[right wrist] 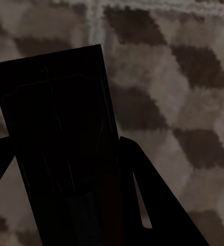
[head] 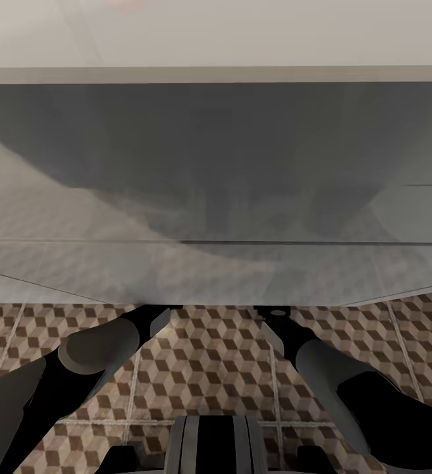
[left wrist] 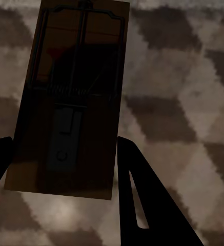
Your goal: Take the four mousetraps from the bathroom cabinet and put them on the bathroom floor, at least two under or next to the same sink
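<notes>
floor (head: 209, 368), cube-tiled, spans 4 to 8 o'clock of the head view below a pale grey surface. left gripper (left wrist: 65, 169) clamps one mousetrap (left wrist: 70, 97) above tiles; right gripper (right wrist: 65, 179) clamps a second trap (right wrist: 60, 128), in shadow. judged: two carried, none yet laid down; other two not accounted for.

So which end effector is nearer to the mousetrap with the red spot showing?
Left. The left end effector has that mousetrap between its fingers; the right end effector grips a second mousetrap, dark in shadow.
</notes>
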Robot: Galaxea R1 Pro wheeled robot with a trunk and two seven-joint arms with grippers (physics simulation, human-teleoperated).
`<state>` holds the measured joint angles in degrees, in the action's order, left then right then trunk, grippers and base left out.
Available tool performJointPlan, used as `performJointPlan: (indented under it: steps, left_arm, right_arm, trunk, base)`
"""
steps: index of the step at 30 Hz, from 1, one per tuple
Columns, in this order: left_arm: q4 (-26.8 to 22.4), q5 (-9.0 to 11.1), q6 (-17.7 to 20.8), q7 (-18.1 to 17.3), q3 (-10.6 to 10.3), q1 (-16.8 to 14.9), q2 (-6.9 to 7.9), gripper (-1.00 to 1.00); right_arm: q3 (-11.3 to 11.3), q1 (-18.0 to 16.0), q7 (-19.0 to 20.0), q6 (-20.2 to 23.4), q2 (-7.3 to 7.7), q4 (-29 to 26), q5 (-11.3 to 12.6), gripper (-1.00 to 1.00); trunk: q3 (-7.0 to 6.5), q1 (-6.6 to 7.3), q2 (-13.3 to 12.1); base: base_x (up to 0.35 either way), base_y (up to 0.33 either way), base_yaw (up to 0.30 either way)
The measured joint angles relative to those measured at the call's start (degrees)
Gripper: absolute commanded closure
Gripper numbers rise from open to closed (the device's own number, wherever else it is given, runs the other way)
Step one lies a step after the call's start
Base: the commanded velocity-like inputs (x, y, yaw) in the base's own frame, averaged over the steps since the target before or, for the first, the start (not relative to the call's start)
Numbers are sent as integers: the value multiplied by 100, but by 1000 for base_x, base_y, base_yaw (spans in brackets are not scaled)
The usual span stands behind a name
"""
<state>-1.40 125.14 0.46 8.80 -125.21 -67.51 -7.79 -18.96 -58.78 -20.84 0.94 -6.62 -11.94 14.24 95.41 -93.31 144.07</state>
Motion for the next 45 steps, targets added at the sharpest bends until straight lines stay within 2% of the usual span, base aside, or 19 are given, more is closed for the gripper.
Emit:
performJointPlan:
  steps: [36, 45]
  left_arm:
    - [3, 26, -31, -1, 61, -20, 2, 100]
    - [4, 25, -40, -1, 61, -20, 4, 100]
  right_arm:
    - [-16, 1, -6, -245, -7, -21, -30, 100]
    - [-129, 1, -11, -254, -7, -22, -146, 100]
  trunk:
    - [83, 0, 0]
    - [83, 0, 0]
  base:
    - [0, 0, 0]
    - [0, 0, 12]
